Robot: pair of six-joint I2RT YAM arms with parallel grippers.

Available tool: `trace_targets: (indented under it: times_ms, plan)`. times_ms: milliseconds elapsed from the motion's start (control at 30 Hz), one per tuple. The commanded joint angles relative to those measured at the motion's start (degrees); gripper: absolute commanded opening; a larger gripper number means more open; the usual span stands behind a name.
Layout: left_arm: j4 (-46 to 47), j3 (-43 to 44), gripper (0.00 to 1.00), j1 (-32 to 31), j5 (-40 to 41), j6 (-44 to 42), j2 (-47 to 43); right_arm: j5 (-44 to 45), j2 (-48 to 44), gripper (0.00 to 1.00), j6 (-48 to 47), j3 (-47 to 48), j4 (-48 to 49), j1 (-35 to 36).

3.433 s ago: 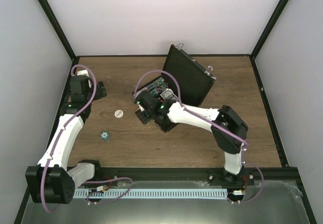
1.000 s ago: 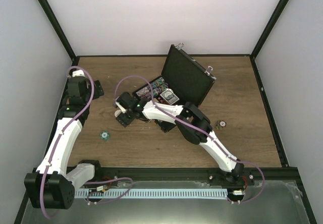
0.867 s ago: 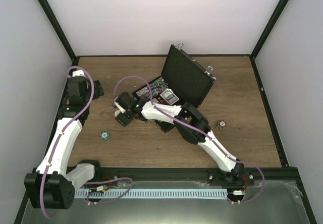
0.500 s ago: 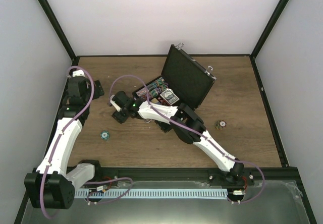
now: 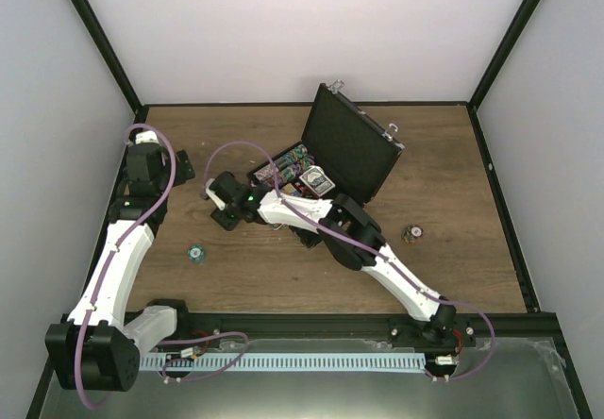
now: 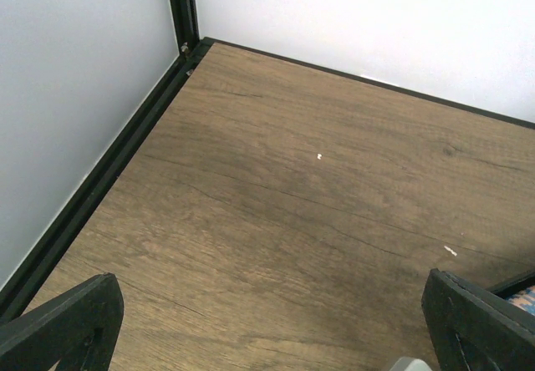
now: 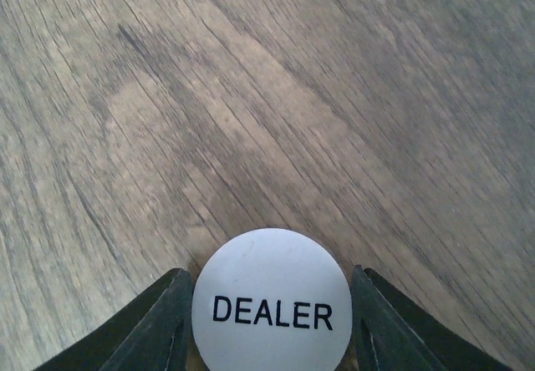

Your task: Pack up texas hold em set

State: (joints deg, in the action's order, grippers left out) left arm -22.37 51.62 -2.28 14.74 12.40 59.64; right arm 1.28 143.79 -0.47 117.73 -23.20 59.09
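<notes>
The black case (image 5: 357, 147) stands open at the back, lid up. Its base holds rows of multicoloured chips (image 5: 289, 164) and the blue-backed card deck (image 5: 319, 183). My right gripper (image 5: 223, 208) reaches far left of the case, low over the table. In the right wrist view its fingers (image 7: 159, 321) press both sides of the white button marked DEALER (image 7: 272, 304), which lies flat on the wood. A blue button (image 5: 195, 253) lies near left and an orange button (image 5: 411, 233) right of the case. My left gripper (image 5: 184, 166) is open wide and empty (image 6: 276, 321).
Black frame posts and white walls bound the table on the left (image 6: 180, 7), back and right. The right arm's forearm (image 5: 293, 207) lies across the front of the case base. Bare wood lies under the left gripper (image 6: 292, 187).
My right gripper has swung from the case out to the left and come down round the white dealer button. The left arm has barely moved.
</notes>
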Motion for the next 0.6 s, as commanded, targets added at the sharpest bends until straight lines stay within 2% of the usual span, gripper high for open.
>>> trace_targets:
  times_ms: [0, 333, 567]
  plan:
    - [0.88, -0.34, 1.0, 0.17, -0.33, 0.33, -0.4, 1.96, -1.96, 0.51, 0.6, -5.41, -6.11, 0.32]
    - [0.88, -0.32, 1.0, 0.15, -0.84, 0.38, -0.4, 3.34, -18.84, 0.49, 5.16, -26.25, -0.17, 0.33]
    - [0.84, -0.37, 1.0, 0.18, -1.17, 0.52, -0.14, 2.35, -24.44, 0.49, 7.27, -29.78, 1.88, 0.37]
